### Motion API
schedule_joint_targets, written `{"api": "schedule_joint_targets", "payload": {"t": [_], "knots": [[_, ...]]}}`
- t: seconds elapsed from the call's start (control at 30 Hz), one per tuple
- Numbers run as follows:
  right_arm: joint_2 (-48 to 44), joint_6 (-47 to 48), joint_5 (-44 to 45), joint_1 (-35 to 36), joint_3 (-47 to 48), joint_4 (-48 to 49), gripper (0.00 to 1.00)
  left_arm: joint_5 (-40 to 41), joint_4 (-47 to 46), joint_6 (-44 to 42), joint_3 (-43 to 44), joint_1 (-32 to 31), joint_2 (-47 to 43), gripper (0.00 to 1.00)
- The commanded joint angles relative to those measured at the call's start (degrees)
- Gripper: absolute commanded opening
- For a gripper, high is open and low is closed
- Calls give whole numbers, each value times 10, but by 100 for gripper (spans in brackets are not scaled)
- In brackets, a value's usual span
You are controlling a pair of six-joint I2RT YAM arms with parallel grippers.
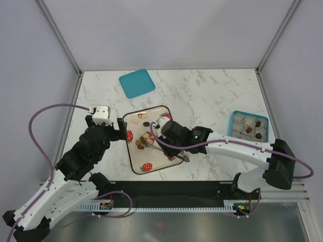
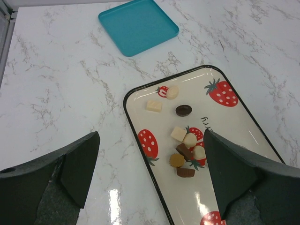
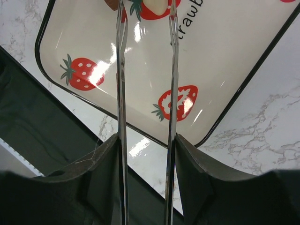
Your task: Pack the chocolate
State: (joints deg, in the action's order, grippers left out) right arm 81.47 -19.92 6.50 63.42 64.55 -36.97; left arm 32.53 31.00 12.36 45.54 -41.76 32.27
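Observation:
Several small chocolates (image 1: 143, 143), brown, tan and cream, lie on a cream tray (image 1: 132, 162) printed with strawberries. In the left wrist view a cluster (image 2: 185, 153) sits mid-tray and three more pieces (image 2: 183, 110) lie farther back. My right gripper (image 1: 175, 139) is shut on metal tongs (image 1: 169, 149) whose arms (image 3: 122, 93) stand apart and reach over the tray to the cluster. The tong tips run out of the top of the right wrist view beside a cream piece (image 3: 157, 3). My left gripper (image 2: 151, 136) is open and empty, held high just left of the tray.
A teal box (image 1: 234, 122) at the right holds several chocolates (image 1: 252, 127). Its flat teal lid (image 1: 137, 82) lies at the back left, also in the left wrist view (image 2: 138, 26). The black near table edge (image 3: 28, 126) lies just below the tray.

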Motion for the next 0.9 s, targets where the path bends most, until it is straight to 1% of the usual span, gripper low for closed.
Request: {"api": "schedule_joint_targets", "payload": {"t": [0.0, 0.27, 0.87], "knots": [[22, 37, 1, 1, 7, 50, 56, 27, -12, -3, 1, -3, -3, 100], [83, 54, -3, 2, 24, 57, 55, 31, -12, -4, 1, -3, -5, 100], [124, 66, 14, 1, 44, 60, 51, 31, -16, -8, 0, -3, -4, 100]]}}
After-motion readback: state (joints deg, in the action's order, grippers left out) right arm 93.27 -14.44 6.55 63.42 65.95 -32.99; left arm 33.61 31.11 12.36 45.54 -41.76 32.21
